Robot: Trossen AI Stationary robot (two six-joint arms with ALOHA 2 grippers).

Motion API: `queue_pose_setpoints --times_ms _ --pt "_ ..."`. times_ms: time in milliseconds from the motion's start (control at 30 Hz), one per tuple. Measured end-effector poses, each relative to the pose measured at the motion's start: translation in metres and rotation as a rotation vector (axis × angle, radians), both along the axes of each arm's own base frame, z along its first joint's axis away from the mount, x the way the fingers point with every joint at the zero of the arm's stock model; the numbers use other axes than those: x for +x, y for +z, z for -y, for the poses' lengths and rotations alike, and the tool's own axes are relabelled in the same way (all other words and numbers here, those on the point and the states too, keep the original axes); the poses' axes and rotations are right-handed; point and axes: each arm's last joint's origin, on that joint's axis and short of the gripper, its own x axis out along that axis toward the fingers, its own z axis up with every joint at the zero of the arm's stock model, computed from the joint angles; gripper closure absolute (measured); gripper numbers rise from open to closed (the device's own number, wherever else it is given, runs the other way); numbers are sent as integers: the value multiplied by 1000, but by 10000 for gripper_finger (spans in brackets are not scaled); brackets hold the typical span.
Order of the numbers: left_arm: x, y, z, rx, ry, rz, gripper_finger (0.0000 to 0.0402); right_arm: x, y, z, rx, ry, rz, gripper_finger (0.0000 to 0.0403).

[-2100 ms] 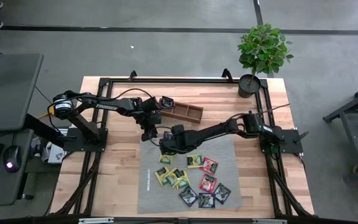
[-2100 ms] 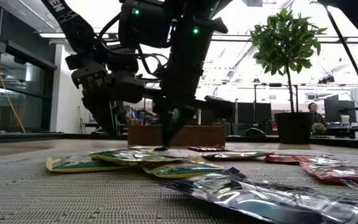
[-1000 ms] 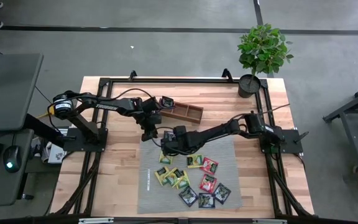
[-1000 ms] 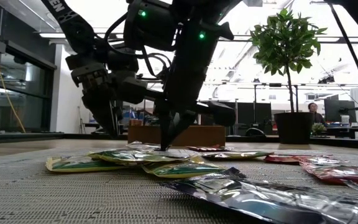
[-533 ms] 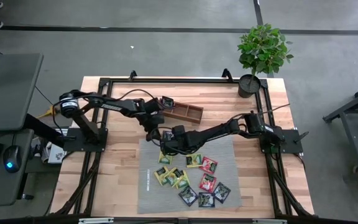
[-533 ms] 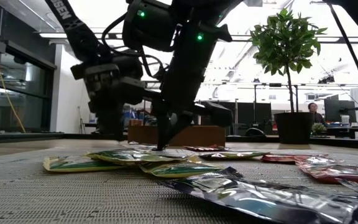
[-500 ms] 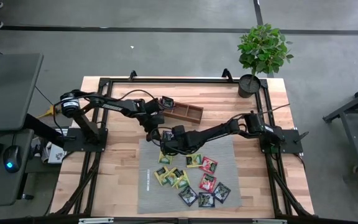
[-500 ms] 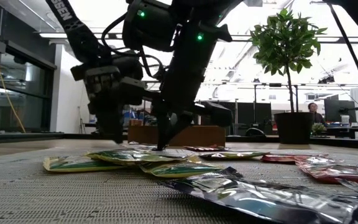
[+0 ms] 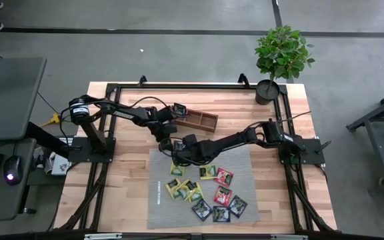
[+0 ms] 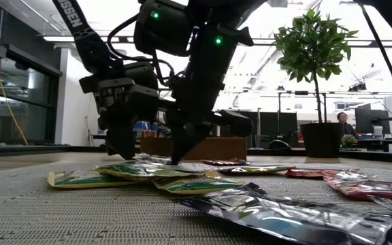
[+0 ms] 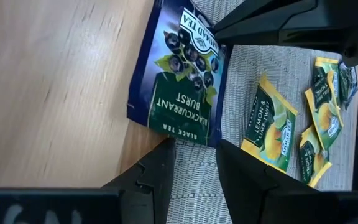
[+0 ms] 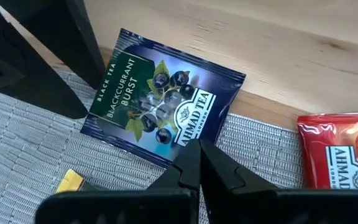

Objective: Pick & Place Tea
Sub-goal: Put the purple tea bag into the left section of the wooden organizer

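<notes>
Dark-blue blackcurrant sachet, yellow-green lemon sachet, red, perhaps strawberry, sachet

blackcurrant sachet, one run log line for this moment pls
blackcurrant sachet: flat, straddling mat edge and wood | right tool: shut, tips at its edge | left tool: open, at opposite edge | not lifted

Two dark jointed arms, green lights, black cables

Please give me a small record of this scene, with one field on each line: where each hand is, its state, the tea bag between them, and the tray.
left hand: open, at the blackcurrant sachet's edge
right hand: shut, tip pressing down on the same sachet
blackcurrant sachet: flat, half on the grey mat, half on the wooden table
red sachet: beside it, on the mat's edge
tray: behind both hands
</notes>
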Motion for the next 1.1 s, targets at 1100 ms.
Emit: queue_pose_setpoints --times_ms 1100 --pt "3 1 -1 4 -33 62 302 8 2 -4 33 157 32 403"
